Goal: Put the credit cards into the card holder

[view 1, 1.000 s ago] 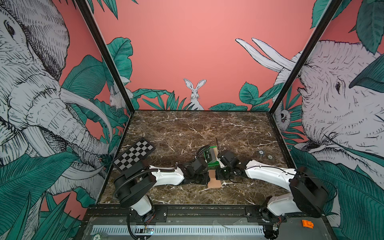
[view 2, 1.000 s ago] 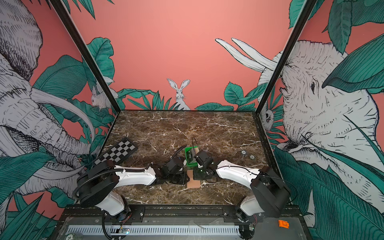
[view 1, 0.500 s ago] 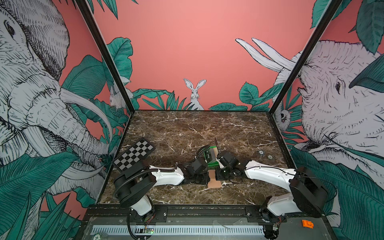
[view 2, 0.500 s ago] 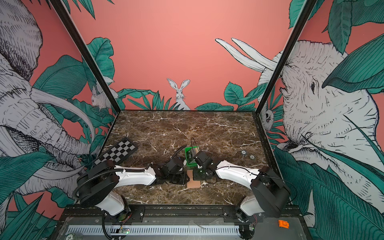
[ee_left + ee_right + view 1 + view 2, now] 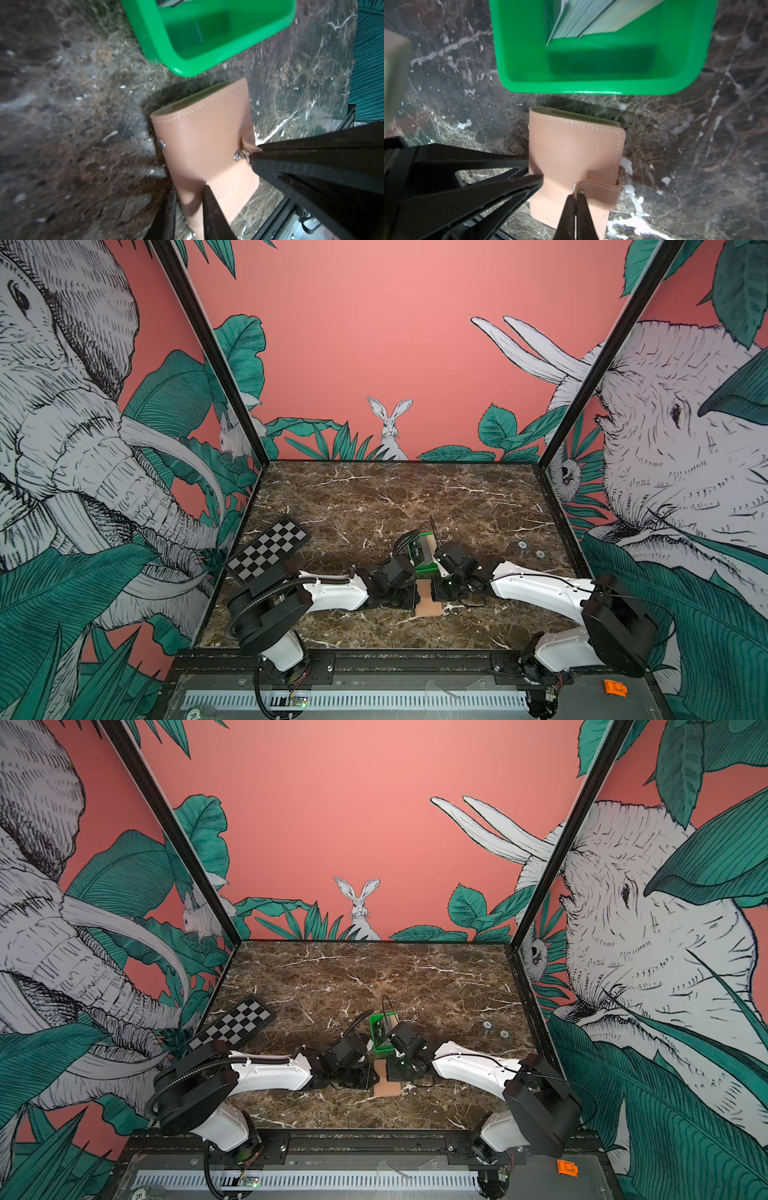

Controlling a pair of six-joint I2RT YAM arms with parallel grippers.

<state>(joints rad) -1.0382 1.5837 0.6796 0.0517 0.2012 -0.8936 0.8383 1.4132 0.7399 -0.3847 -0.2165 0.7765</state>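
Note:
The tan card holder (image 5: 428, 602) (image 5: 386, 1088) lies folded shut on the marble near the front middle, between both grippers. My left gripper (image 5: 189, 187) (image 5: 534, 168) is part open around one side edge of the card holder (image 5: 203, 141). My right gripper (image 5: 577, 194) (image 5: 252, 155) is shut on the snap end of the strap tab (image 5: 600, 188), which is pulled off the cover. The credit cards (image 5: 583, 18) lean inside the green tray (image 5: 571, 87) just behind the holder (image 5: 571, 149); the black VIP card (image 5: 417, 549) (image 5: 379, 1029) faces up and to the left.
A black-and-white checkerboard (image 5: 268, 549) (image 5: 232, 1025) lies at the left wall. Two small round discs (image 5: 522, 544) sit on the marble toward the right. The green tray (image 5: 424, 569) stands close behind both wrists. Walls enclose three sides.

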